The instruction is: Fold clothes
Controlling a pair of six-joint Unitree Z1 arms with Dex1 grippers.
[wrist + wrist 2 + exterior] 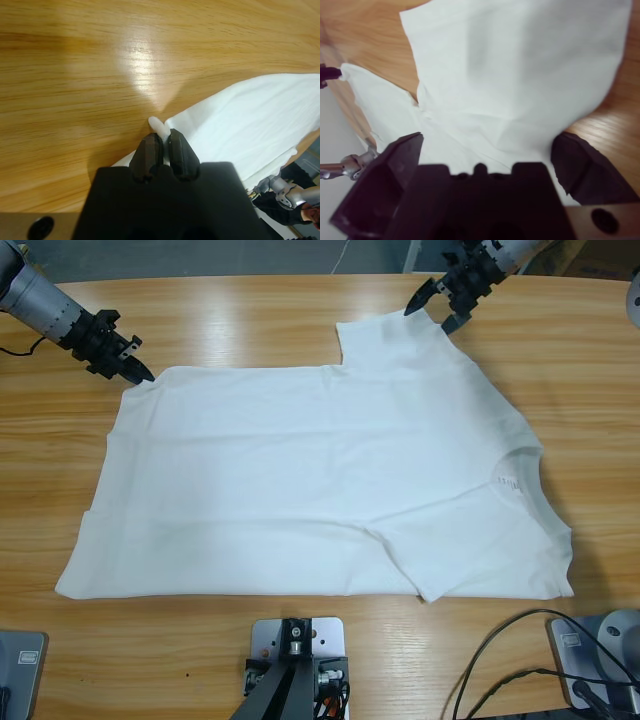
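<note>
1. The table (300, 320) is a long wooden surface carrying everything; its grain is glossy, so cloth can slide on it.

2. The T-shirt (320, 500), taken here as the landmark, lies spread flat across the middle of the table, neck opening toward the right edge of the high view and hem toward the left. One sleeve juts out at its far side; the near sleeve looks tucked over the body.

3. The right end effector (438, 308) hovers at the far sleeve's outer edge. Its jaws stand wide apart with nothing between them; the right wrist view shows the sleeve cloth spread just ahead of the gap.

4. The left end effector (135, 368) sits at the T-shirt's far hem corner, jaws pinched together on a small nub of white fabric, as the left wrist view shows.

5. Risks, as I judge them:
   - The left pinch holds only a thin tip of cloth; lifting quickly could pull it free and drop the corner.
   - If the right end effector closes too high, it may miss the sleeve or catch only one layer, leaving the fold lopsided.
   - Lifting one side before the other is secured would drag the T-shirt across the table and wrinkle it.
</note>
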